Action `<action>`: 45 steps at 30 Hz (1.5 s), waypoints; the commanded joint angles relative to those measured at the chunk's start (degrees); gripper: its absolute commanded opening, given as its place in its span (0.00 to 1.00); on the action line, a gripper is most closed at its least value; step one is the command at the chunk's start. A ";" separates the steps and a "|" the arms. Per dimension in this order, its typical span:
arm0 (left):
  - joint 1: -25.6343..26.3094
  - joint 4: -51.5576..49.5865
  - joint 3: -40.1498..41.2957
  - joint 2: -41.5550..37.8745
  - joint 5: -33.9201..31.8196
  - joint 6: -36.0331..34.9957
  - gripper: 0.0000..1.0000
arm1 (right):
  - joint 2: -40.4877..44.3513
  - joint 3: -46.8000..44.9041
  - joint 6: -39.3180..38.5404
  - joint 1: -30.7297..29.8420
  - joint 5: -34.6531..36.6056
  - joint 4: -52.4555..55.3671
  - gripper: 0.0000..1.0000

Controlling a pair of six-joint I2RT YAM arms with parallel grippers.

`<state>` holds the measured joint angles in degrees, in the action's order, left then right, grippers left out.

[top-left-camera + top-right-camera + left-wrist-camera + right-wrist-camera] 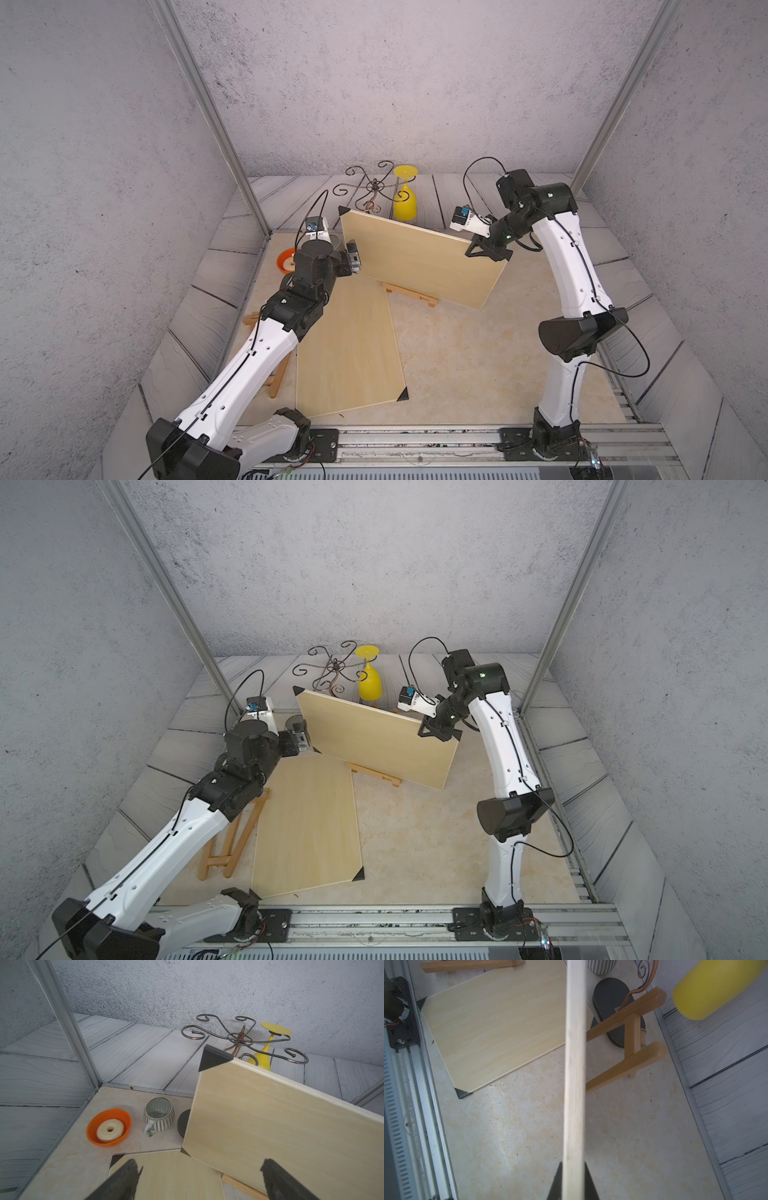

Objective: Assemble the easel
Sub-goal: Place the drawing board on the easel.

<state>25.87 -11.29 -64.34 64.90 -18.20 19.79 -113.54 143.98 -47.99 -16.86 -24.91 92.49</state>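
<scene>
A pale wooden board (424, 257) (382, 742) with black corner caps stands tilted on edge, and my right gripper (482, 249) (434, 731) (573, 1165) is shut on its upper right corner. The right wrist view shows only the board's thin edge (575, 1064). A second board (349, 353) (307, 829) (166, 1174) lies flat on the table. A wooden easel frame (411, 293) (629, 1022) lies partly under the raised board. Another frame (226, 841) lies beneath my left arm. My left gripper (353, 257) (200, 1162) is open beside the raised board's (280, 1126) left edge, holding nothing.
An orange bowl (93, 1124) with a doughnut and a striped mug (159, 1115) sit at the back left. Behind the raised board stands a wire stand (241, 1036) on a dark oval base (610, 995), with an upturned yellow goblet (405, 199) hanging from it. The arms' rail (415, 440) runs along the front.
</scene>
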 commanded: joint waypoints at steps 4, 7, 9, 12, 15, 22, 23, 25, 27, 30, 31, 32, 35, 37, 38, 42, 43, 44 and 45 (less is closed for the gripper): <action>-1.44 1.43 0.51 0.76 1.49 0.87 0.95 | 3.29 -0.30 7.60 -0.28 -5.07 -2.75 0.00; -1.69 1.46 0.38 0.84 1.67 0.86 0.95 | 1.76 1.54 8.61 -0.16 -4.76 -2.04 0.00; -1.79 1.65 0.47 0.84 1.69 0.77 0.95 | 0.97 1.64 10.35 0.05 -3.51 -3.60 0.00; -2.03 1.64 0.66 1.08 1.85 0.67 0.95 | -1.09 4.02 9.45 0.32 -5.13 -2.25 0.00; -2.22 1.65 0.82 1.09 1.85 0.67 0.95 | -2.19 5.83 9.28 0.27 -6.23 -1.20 0.00; -2.67 2.08 1.23 1.34 2.44 1.39 0.95 | -2.03 3.65 8.36 0.27 -9.39 -0.90 0.00; -2.71 2.07 1.22 1.36 2.55 1.46 0.95 | -2.58 3.80 8.27 0.36 -9.32 -0.61 0.00; -2.66 2.39 1.46 1.29 2.69 1.61 0.95 | -3.85 4.54 8.46 0.65 -9.30 0.09 0.00; -2.75 2.42 1.45 1.44 2.73 1.59 0.95 | -4.91 5.65 8.94 0.77 -8.55 0.63 0.00; -2.83 2.27 1.45 1.63 2.81 1.54 0.95 | -5.27 5.74 9.48 0.78 -7.94 -0.32 0.01; -2.86 2.26 1.46 1.63 2.82 1.42 0.95 | -4.93 5.35 9.92 0.81 -7.79 -1.15 0.04; -2.84 2.32 1.50 1.71 2.77 1.56 0.95 | -4.62 4.89 9.94 0.85 -7.93 -1.64 0.07; -2.91 2.17 1.42 1.72 2.82 1.43 0.95 | -4.18 4.73 10.10 0.76 -8.05 -1.95 0.13; -2.93 2.32 1.38 1.75 2.82 1.46 0.95 | -4.12 4.67 9.76 0.79 -7.96 -2.01 0.15; -2.93 2.35 1.39 1.72 2.82 1.46 0.95 | -4.06 4.56 9.98 0.82 -7.58 -2.14 0.18; -2.93 2.52 1.39 1.94 3.16 1.80 0.94 | -4.28 4.40 9.62 0.72 -6.49 -1.99 0.26; -2.93 2.58 1.42 1.99 3.17 1.85 0.94 | -4.24 4.22 9.60 0.71 -6.28 -2.08 0.26; -2.93 2.57 1.45 1.98 3.17 1.92 0.94 | -4.32 4.13 9.48 0.71 -6.54 -2.33 0.26; -2.93 2.67 1.47 1.99 3.21 1.93 0.94 | -4.41 4.07 9.42 0.69 -6.87 -2.54 0.26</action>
<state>23.49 -10.00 -63.46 66.70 -15.18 21.15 -117.30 148.44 -38.76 -16.16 -30.46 89.76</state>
